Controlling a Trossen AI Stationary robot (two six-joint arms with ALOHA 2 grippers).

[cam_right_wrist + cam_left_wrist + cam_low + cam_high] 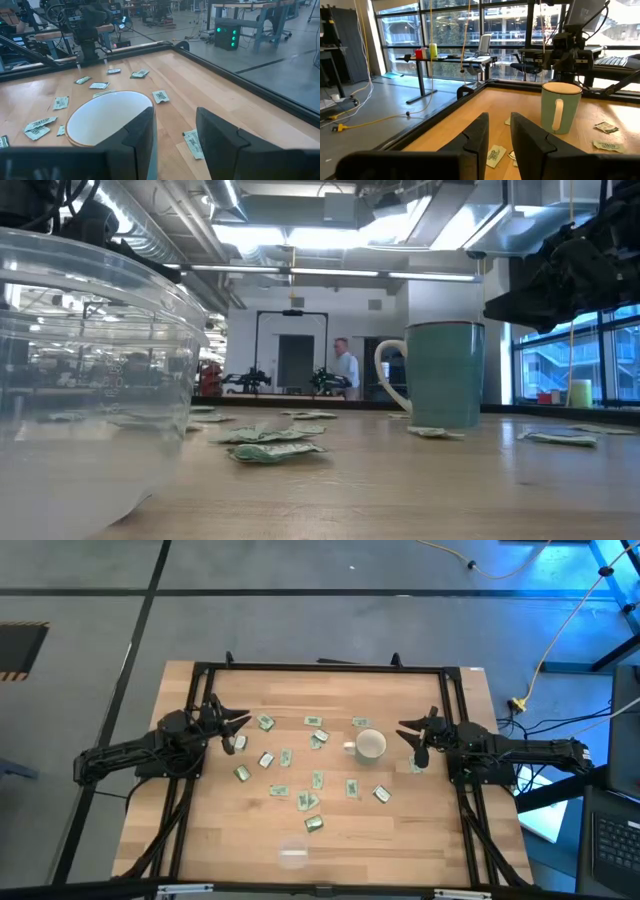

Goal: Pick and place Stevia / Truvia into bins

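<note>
Many sachets (285, 758) scattered between both open, empty claws: left (238, 730), right (412, 740).

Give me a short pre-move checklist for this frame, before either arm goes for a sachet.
1. Left gripper empty, fingers parted: ok.
2. Right gripper empty, fingers parted: ok.
3. Small green-and-white paper sachets lying loose and reachable on the wooden table: ok.
4. Round clear plastic dish at the table's near edge, free to receive: ok.
5. Dish still empty of sachets: ok.
6. Green mug close in front of the right gripper, may obstruct its path: not ok.
</note>
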